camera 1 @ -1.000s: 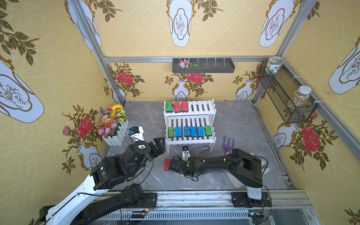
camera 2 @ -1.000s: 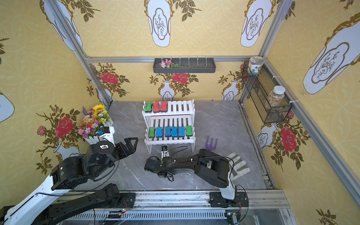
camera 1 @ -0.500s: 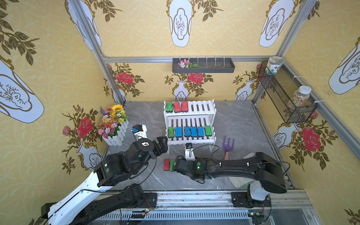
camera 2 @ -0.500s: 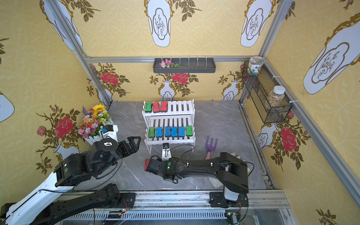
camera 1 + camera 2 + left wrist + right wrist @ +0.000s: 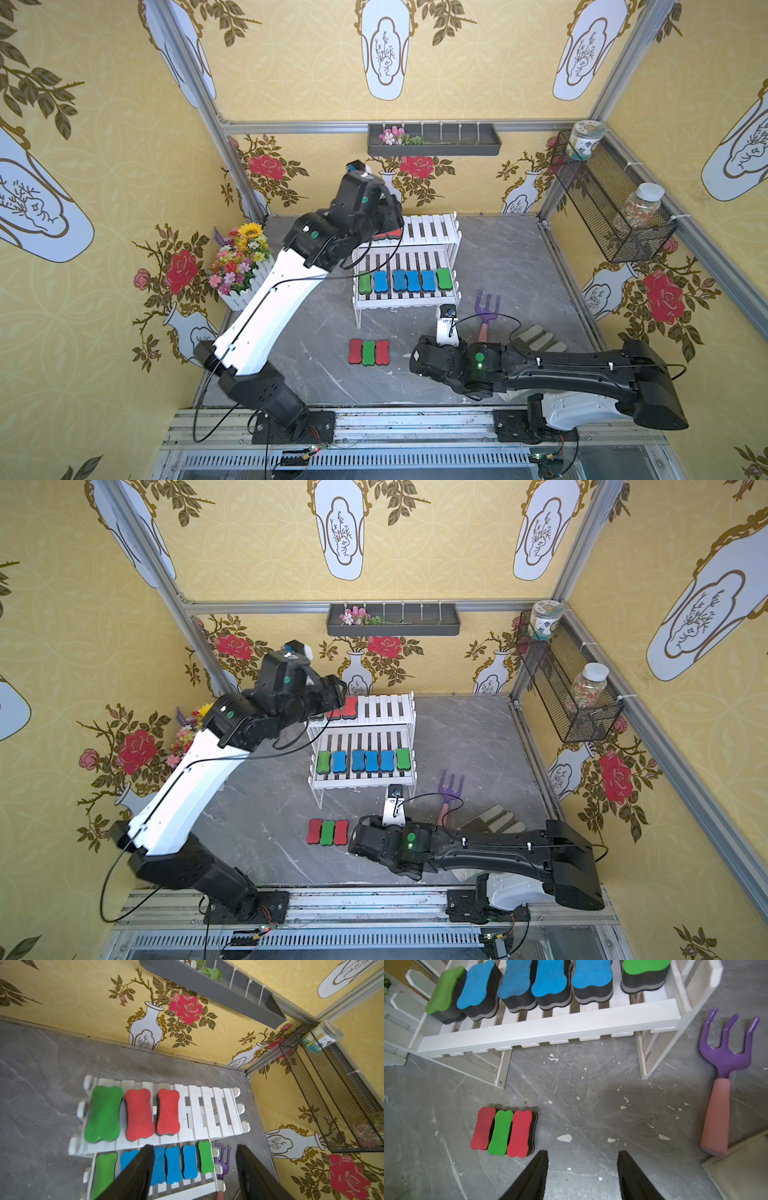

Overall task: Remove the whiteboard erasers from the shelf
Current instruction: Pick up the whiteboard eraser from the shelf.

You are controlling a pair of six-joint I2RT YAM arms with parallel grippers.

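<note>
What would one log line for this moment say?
left claw: open above shelf | right claw: open, empty | floor erasers: three | shelf erasers: nine

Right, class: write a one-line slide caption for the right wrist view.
Open right gripper above the tabletop near three removed erasers; six more wait on the white shelf.

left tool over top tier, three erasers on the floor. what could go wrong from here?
1. The top-tier erasers sit packed side by side; the open left tool may drag a neighbour off.
2. The shelf stands on thin legs; a nudge could shift it and spill the lower six.
3. The open right tool hangs low beside the floor row; a sweep could scatter it.
</note>
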